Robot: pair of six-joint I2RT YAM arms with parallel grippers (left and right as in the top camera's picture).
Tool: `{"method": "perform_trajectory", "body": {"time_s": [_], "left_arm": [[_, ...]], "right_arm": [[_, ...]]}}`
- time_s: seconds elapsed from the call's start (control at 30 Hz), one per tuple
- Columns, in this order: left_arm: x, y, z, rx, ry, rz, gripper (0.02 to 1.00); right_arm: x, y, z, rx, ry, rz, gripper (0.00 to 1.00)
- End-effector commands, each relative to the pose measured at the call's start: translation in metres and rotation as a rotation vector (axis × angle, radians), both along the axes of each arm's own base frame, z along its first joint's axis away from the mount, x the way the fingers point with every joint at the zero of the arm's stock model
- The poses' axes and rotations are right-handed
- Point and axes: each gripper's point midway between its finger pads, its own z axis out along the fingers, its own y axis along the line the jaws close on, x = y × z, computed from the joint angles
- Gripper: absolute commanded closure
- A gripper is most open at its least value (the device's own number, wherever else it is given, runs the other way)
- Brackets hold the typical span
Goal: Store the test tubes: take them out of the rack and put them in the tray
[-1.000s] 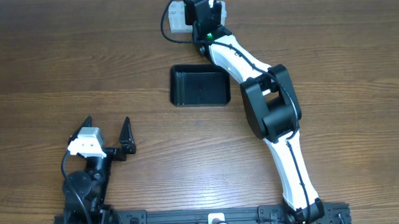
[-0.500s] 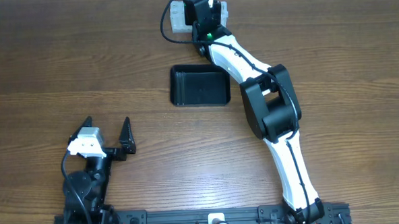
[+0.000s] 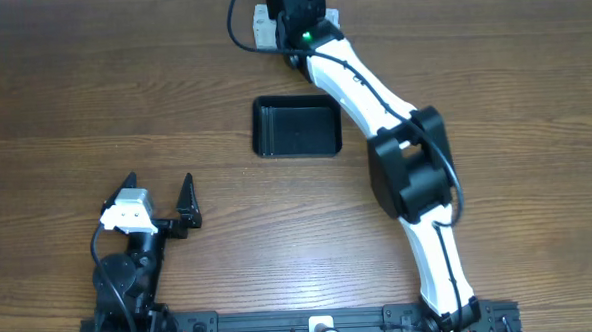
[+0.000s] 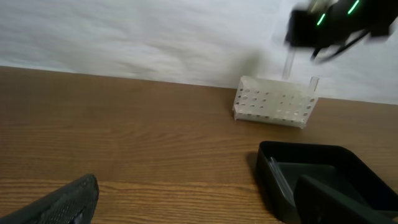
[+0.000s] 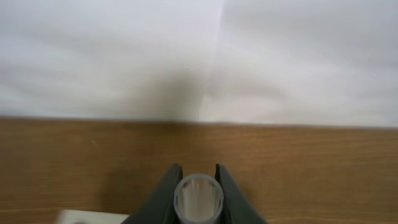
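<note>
**Left gripper** (image 3: 159, 182): parked near its base, jaws spread, holding nothing.

**Tray** (image 3: 296, 126): on the table (image 3: 73, 96), between the arm bases and the rack.

**Rack** (image 4: 275, 101): at the table's far edge.

**Right gripper** (image 5: 198, 182): above the rack, fingers clamped on a test tube (image 5: 198, 200) seen end-on.

**Doing the step well:** the tube is best drawn straight up until its base clears the rack's holes (a tilt could drag the light rack along). It can then be carried over the tray and laid down low and flat.

**Unclear:**
- Whether the held tube's lower end is free of the rack, since the arm covers it from above.
- How many tubes remain beyond another tube (image 4: 314, 84) standing at the rack's end.
- Whether the pale streak (image 4: 278, 173) in the tray is a tube.
</note>
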Motion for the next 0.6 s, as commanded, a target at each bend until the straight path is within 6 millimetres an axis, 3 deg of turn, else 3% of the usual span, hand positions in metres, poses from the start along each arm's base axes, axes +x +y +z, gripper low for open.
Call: {"method": "perform_trajectory", "body": {"time_s": [0.03,0.13,0.23,0.43,0.6], "left_arm": [[0.000,-0.001,-0.001,0.010,-0.004,-0.008,0.018],[0.000,-0.001,-0.001,0.010,-0.004,-0.008,0.020],[0.000,-0.001,-0.001,0.010,-0.004,-0.008,0.018],[0.000,-0.001,-0.001,0.010,-0.004,-0.008,0.018],[0.000,-0.001,-0.001,0.010,-0.004,-0.008,0.018]], "right_arm": [[-0.038,-0.013,0.123,0.107,-0.130,-0.025,0.871],[-0.060,-0.018,0.129,0.155,-0.067,-0.042,0.877],[-0.082,-0.015,0.113,0.191,0.058,-0.025,0.869],[-0.130,0.009,0.031,0.256,0.441,0.047,0.877],[-0.156,0.028,-0.039,0.272,0.668,0.076,0.886]]}}
